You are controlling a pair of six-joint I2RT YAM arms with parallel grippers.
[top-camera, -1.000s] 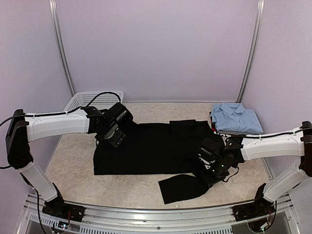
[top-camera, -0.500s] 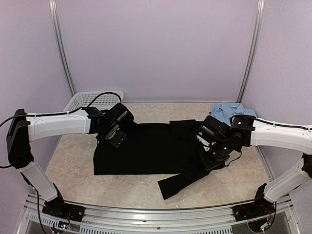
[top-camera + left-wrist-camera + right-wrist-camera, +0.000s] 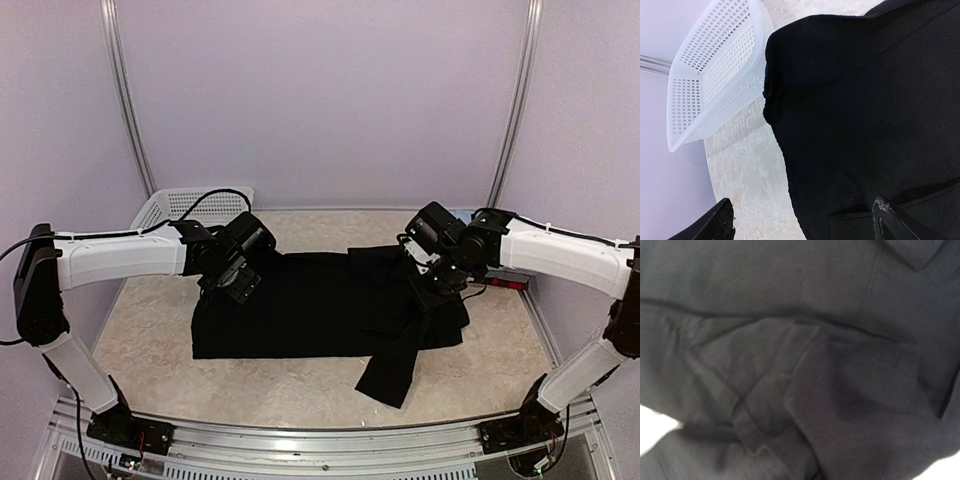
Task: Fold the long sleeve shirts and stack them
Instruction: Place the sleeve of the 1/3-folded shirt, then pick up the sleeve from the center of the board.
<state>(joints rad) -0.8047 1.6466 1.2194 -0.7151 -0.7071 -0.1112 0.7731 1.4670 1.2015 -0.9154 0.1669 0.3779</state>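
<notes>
Over on the right side of the table [image 3: 150,340], the right gripper [image 3: 437,283] was pinched shut on the black shirt [image 3: 300,305], its sleeve [image 3: 395,355] dangling toward the near edge. Left gripper [image 3: 232,280] hovered wide apart above the far-left corner, holding nothing. With that end unpinned, a tug could've dragged the whole spread-out shirt and bunched it up, I reckon.
</notes>
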